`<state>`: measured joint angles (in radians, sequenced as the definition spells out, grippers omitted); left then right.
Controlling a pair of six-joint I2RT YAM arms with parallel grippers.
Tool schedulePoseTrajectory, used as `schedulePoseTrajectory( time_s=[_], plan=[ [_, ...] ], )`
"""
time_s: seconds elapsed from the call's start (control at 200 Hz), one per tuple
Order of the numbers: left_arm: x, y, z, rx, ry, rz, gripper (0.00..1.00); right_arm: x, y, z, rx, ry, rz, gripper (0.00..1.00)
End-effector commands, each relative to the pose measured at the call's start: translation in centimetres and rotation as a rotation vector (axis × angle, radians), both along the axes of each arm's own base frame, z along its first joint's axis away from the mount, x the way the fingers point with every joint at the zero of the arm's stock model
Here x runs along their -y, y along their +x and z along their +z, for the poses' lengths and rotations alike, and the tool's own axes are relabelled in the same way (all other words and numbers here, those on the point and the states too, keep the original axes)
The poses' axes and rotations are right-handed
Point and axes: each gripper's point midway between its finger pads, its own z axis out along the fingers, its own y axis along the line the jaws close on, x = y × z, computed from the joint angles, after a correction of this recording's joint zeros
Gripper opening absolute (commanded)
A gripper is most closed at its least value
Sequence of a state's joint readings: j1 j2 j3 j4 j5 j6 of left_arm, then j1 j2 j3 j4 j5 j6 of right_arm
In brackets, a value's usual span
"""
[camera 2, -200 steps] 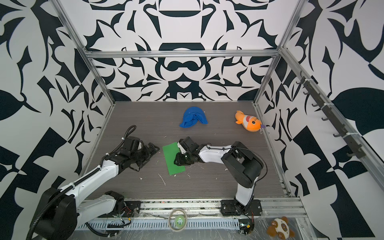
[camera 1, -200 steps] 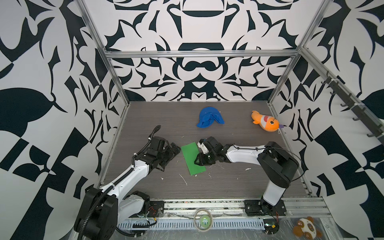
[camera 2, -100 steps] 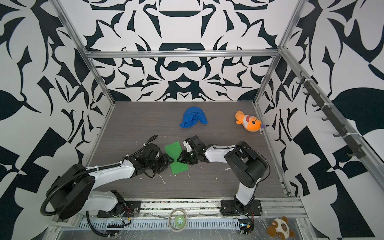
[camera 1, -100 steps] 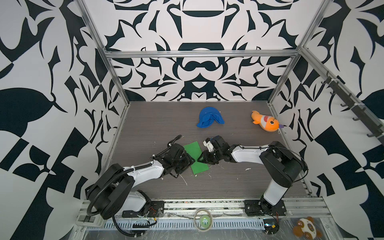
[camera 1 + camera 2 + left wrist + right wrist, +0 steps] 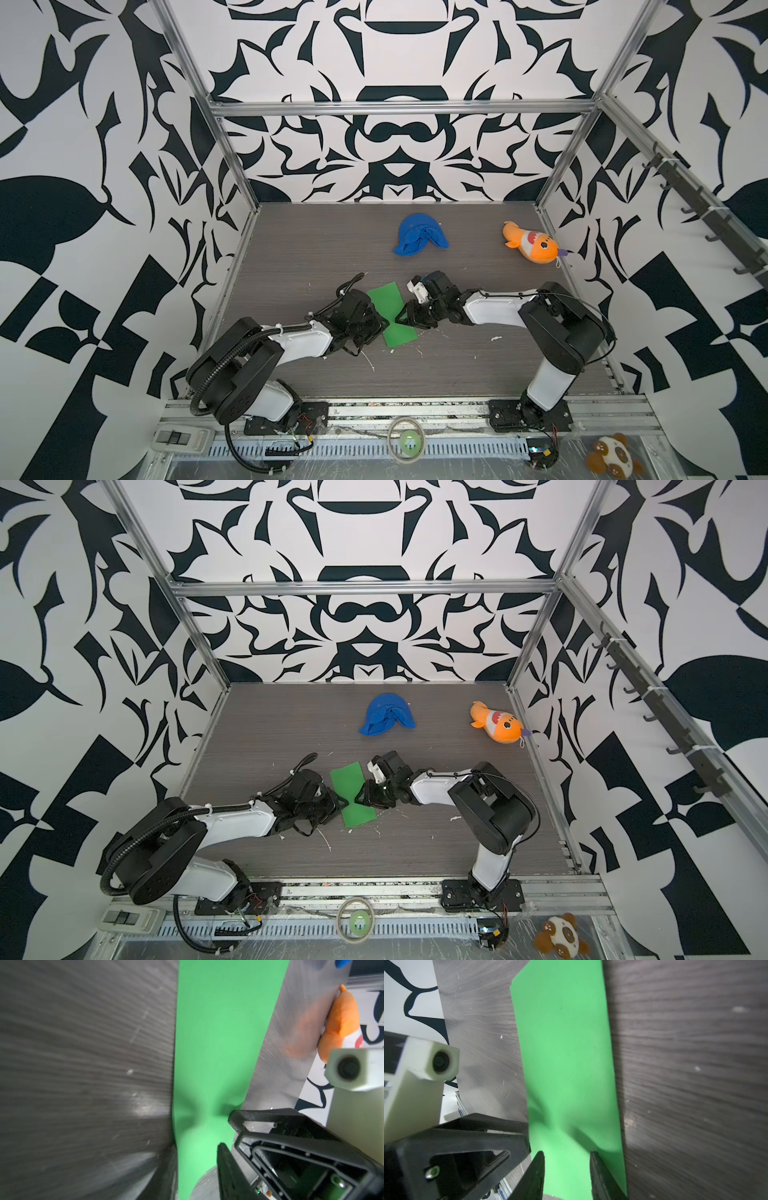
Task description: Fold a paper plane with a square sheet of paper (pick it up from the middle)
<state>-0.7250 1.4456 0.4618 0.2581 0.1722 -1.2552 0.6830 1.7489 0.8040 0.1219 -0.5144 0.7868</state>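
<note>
1 square sheet of paper (image 5: 387,298) lying mid-table, waist puckering | left gripper (image 5: 376,322) at its 9 o'clock, right gripper (image 5: 402,318) at 3, both part-open, tips pressing it | 1 blue cloth (image 5: 419,235) at 12, 1 orange fish (image 5: 530,247) at 2

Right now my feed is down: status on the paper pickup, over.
Left gripper, right gripper at mid-sheet from opposite sides, grip unconfirmed. Square sheet of paper pinched narrow there, unfolded. Blue cloth, plush fish well clear.

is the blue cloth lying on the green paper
No, the blue cloth lies well apart from the green paper, with bare table between them.
</note>
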Motion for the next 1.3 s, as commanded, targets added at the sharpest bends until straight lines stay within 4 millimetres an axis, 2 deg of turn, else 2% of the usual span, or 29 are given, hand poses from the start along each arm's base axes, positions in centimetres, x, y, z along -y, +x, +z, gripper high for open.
schedulePoseTrajectory(
  time_s=[0.0,0.23,0.32,0.445,0.64,0.775,0.91,1.065,1.295],
  plan=[
    [0.4,0.9,0.7,0.1,-0.026,-0.02,0.3,0.9,-0.1,-1.1,-0.016,-0.028,-0.017,0.4],
    [0.6,1.6,1.3,0.138,-0.055,-0.014,0.26,0.5,0.1,-0.2,0.016,0.015,-0.006,0.41],
    [0.6,1.7,1.0,0.113,-0.056,-0.009,0.19,0.2,0.1,0.2,0.033,0.029,0.013,0.41],
    [0.7,1.9,1.3,0.114,-0.066,0.0,0.08,-0.1,0.6,2.3,0.13,0.057,0.06,0.41],
    [0.7,1.9,1.4,0.076,-0.044,0.004,0.03,1.5,0.9,5.3,0.386,-0.001,0.147,0.48],
    [0.9,1.9,1.6,0.049,-0.048,0.018,0.03,2.0,-0.8,6.8,0.658,-0.029,0.264,0.49],
    [1.2,2.0,2.0,0.025,-0.06,0.028,0.03,2.2,-1.7,7.4,0.816,-0.123,0.33,0.49],
    [1.5,1.9,2.1,-0.011,-0.063,0.029,0.03,0.8,-3.5,7.7,0.992,-0.165,0.449,0.51],
    [1.7,1.8,2.0,-0.075,-0.071,0.047,0.03,-0.8,-4.6,7.1,1.157,-0.231,0.534,0.51]
  ],
)
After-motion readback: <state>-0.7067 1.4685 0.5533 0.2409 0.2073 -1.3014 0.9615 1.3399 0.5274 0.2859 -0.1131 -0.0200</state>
